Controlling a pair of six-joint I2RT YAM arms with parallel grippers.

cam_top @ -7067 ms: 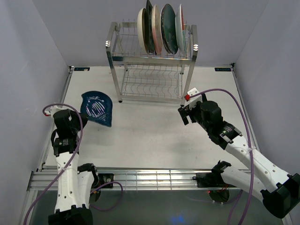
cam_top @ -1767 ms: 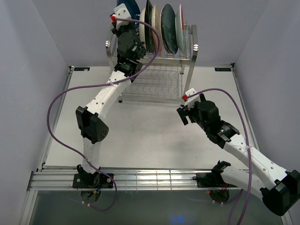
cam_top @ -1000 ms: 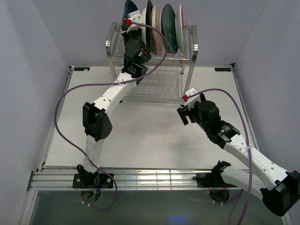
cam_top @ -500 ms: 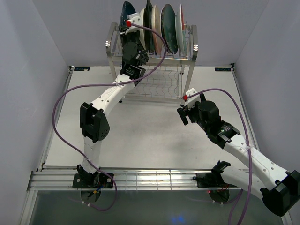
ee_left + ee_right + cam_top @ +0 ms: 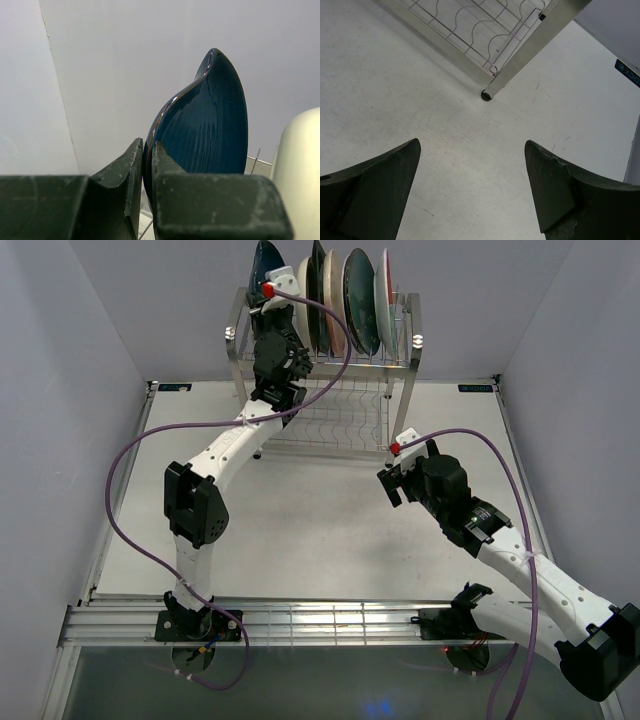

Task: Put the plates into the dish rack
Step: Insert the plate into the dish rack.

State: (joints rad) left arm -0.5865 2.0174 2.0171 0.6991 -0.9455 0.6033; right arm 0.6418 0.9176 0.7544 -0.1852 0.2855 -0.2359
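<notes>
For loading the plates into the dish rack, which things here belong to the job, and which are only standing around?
Belong to the job:
- dark blue plate, held upright by the left gripper
- dish rack
- other plates standing in its top tier

Only around:
- right gripper, open and empty
- table under it

Nothing legible; the small dark sticker (image 5: 628, 73) on the table (image 5: 445, 150) perhaps carries print, too blurred.
</notes>
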